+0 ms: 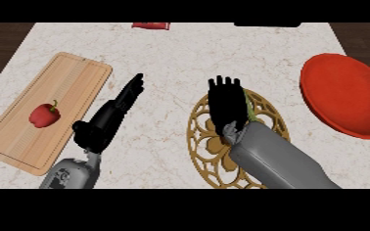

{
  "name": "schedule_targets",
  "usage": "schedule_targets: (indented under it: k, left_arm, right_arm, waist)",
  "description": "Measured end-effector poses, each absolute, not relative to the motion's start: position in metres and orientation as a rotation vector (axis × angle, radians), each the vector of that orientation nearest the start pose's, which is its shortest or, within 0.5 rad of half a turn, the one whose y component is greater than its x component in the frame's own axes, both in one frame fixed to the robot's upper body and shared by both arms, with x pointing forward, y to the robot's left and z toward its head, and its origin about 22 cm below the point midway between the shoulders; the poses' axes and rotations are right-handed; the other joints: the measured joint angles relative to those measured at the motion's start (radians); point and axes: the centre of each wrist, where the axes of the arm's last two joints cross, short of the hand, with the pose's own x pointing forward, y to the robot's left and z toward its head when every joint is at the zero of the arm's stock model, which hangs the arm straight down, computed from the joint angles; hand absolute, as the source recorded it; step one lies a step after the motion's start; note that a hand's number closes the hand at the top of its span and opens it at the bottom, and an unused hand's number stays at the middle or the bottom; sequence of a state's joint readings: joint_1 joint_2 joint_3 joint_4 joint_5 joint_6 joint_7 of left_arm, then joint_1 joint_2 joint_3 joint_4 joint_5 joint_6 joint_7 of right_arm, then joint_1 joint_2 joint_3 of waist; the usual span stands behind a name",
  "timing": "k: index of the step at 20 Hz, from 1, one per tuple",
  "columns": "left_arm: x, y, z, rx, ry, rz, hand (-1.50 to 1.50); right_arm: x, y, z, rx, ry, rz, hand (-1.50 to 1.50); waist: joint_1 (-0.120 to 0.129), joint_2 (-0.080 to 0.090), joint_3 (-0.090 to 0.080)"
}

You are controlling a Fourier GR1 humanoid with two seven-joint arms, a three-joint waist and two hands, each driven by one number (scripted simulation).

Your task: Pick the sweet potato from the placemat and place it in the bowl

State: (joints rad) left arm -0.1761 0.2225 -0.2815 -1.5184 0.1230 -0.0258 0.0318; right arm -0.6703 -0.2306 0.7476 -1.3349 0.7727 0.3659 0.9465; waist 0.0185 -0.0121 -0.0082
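Overhead, a pale marbled tabletop (180,49) carries a round gold openwork placemat (206,147). The right robot hand (227,105) lies flat over it, fingers straight, hiding the sweet potato except a greenish sliver (250,108). A smooth red bowl (338,93) sits to the right. The left robot hand (108,117) rests open beside a wooden cutting board (69,83) bearing a red bell pepper (45,115).

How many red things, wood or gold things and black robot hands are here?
Red: 3 (red bell pepper, round red bowl, red item at far edge)
Wood/gold: 2 (rectangular wooden cutting board, round gold openwork placemat)
Black: 2 (left robot hand, right robot hand)
Total: 7
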Motion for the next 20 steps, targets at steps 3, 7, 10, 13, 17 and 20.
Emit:
schedule_targets:
  k: [3,7,10,13,17,20]
  left_arm:
    - [0.273,0.205,0.03,-0.172,-1.582,-0.388,0.0]
    - [0.271,0.201,0.034,-0.181,-1.581,-0.389,0.0]
    - [0.271,0.202,0.034,-0.17,-1.582,-0.384,0.0]
    - [0.269,0.201,0.031,-0.169,-1.58,-0.387,0.0]
    - [0.271,0.204,0.033,-0.168,-1.583,-0.386,0.0]
    - [0.266,0.205,0.03,-0.175,-1.578,-0.378,0.0]
  right_arm:
    - [0.308,-0.045,0.083,-1.0,-0.806,1.471,-1.5]
    - [0.31,-0.025,0.088,-0.934,-0.749,1.482,-1.5]
    - [0.308,-0.018,0.085,-0.924,-0.706,1.498,-1.5]
    - [0.306,-0.014,0.081,-0.926,-0.676,1.513,-1.5]
    - [0.303,-0.008,0.077,-0.948,-0.656,1.546,-1.5]
    - [0.3,-0.005,0.076,-0.975,-0.663,1.56,-1.5]
  waist:
    - [-0.003,0.003,0.002]
    - [-0.001,0.005,0.005]
    - [-0.009,0.005,0.005]
    - [-0.01,0.006,0.006]
    - [-0.008,0.008,0.007]
    - [-0.009,0.008,0.007]
